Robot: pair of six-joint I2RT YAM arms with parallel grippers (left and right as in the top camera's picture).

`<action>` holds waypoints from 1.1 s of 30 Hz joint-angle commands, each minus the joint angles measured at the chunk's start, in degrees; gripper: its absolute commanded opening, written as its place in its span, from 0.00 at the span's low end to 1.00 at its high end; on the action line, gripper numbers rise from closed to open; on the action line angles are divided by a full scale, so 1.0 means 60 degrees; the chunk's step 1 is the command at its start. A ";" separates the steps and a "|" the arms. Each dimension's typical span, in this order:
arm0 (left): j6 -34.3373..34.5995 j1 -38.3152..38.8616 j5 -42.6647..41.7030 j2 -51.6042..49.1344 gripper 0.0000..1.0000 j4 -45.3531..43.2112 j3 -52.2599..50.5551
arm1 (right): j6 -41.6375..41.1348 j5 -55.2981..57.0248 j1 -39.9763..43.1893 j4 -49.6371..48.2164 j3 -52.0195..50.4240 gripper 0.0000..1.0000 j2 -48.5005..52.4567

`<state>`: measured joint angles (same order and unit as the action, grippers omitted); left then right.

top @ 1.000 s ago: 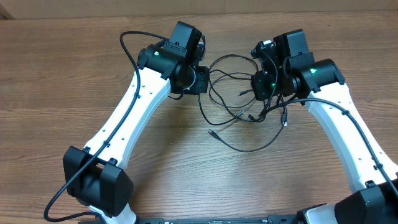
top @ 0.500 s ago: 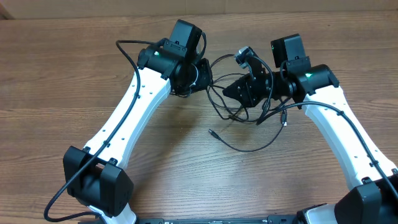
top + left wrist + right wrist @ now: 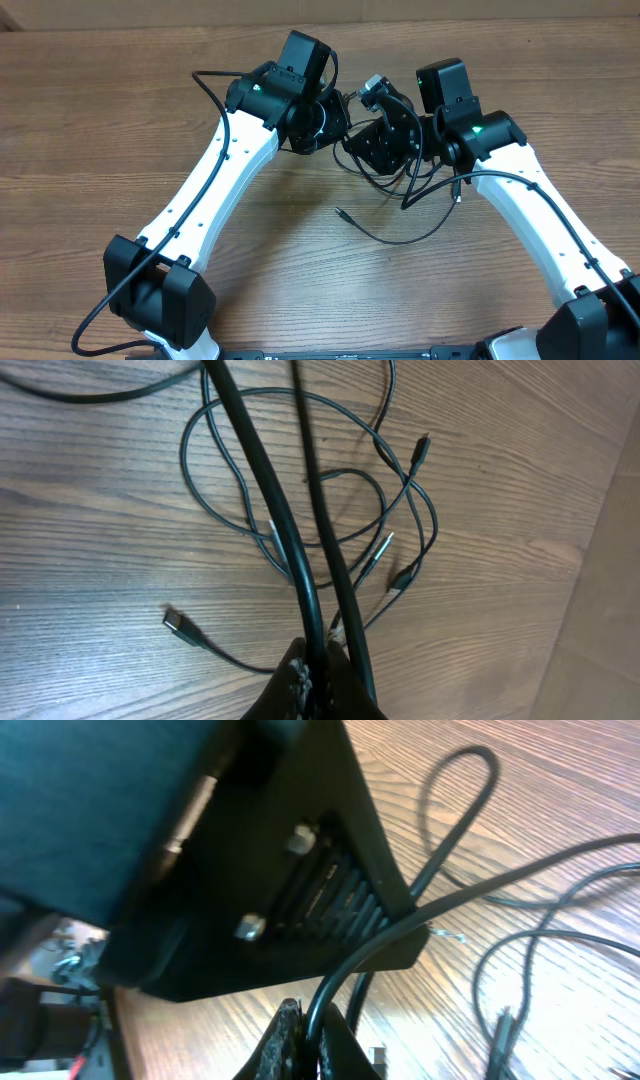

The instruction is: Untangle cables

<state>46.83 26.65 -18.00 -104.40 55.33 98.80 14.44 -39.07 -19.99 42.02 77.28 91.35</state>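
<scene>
The wood-grain table (image 3: 120, 90) lay under both of my white arms, the left arm (image 3: 220, 180) and the right arm (image 3: 540, 215) reaching inward until their black heads nearly met at the far middle. The cables (image 3: 250, 460) sat there between them, part lifted and part spread in loose overlapping loops on the wood, with one long strand curving back toward my base. My left gripper (image 3: 320, 672) was clenched on two black strands that ran up and away from its fingers. My right gripper (image 3: 305, 1035) was pinched tight on one black strand, just beside the left gripper's black body. On the table lay a flat USB plug (image 3: 176, 622), a silver-tipped jack (image 3: 383, 547) and a small dark plug (image 3: 423, 446).
</scene>
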 commanded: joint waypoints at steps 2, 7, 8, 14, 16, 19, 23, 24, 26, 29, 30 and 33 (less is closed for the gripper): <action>0.0262 0.0066 -0.0186 -0.0084 0.04 0.0015 -0.0033 | 0.0102 0.1603 -0.0106 -0.0080 -0.0036 0.05 0.0066; 0.0280 0.0066 -0.0193 -0.0084 0.04 -0.0106 -0.0033 | 0.0106 0.1902 -0.0106 -0.0138 -0.0036 0.07 0.0069; 0.0284 0.0066 -0.0193 -0.0084 0.04 -0.0131 -0.0033 | 0.0106 0.1902 -0.0106 -0.0135 -0.0036 0.07 0.0069; 0.0277 0.0066 -0.0182 -0.0084 0.04 -0.0259 -0.0033 | 0.0106 0.1486 -0.0106 -0.0058 -0.0036 0.07 0.0069; 0.0273 0.0066 -0.0084 -0.0084 0.04 -0.0288 -0.0033 | 0.0106 0.1293 -0.0106 0.0015 -0.0036 0.07 0.0069; 0.0273 0.0066 0.0175 -0.0084 0.04 -0.0277 -0.0033 | 0.0106 0.0838 -0.0106 0.0098 -0.0036 0.08 0.0069; 0.0273 0.0066 0.0259 -0.0084 0.04 -0.0299 -0.0033 | 0.0106 0.0492 -0.0106 0.0211 -0.0033 0.09 0.0069; 0.0270 0.0066 0.0324 -0.0084 0.04 -0.0295 -0.0033 | 0.0106 0.0484 -0.0106 0.0222 -0.0036 0.09 0.0069; 0.0270 0.0066 0.0404 -0.0084 0.04 -0.0288 -0.0033 | 0.0102 0.0484 -0.0106 0.0222 -0.0036 0.09 0.0069; 0.0277 0.0066 0.0415 -0.0084 0.04 -0.0302 -0.0033 | 0.0106 0.0488 -0.0106 0.0222 -0.0036 0.11 0.0069; 0.0284 0.0066 0.0404 -0.0084 0.05 -0.0310 -0.0033 | 0.0106 0.0488 -0.0106 0.0219 -0.0036 0.13 0.0069; 0.0280 0.0066 0.0138 -0.0084 0.04 -0.0364 -0.0033 | 0.0109 0.0495 -0.0106 0.0208 -0.0036 0.17 0.0087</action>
<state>47.92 26.65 -16.53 -104.40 53.78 98.80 14.81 -35.20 -20.40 43.31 77.28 91.37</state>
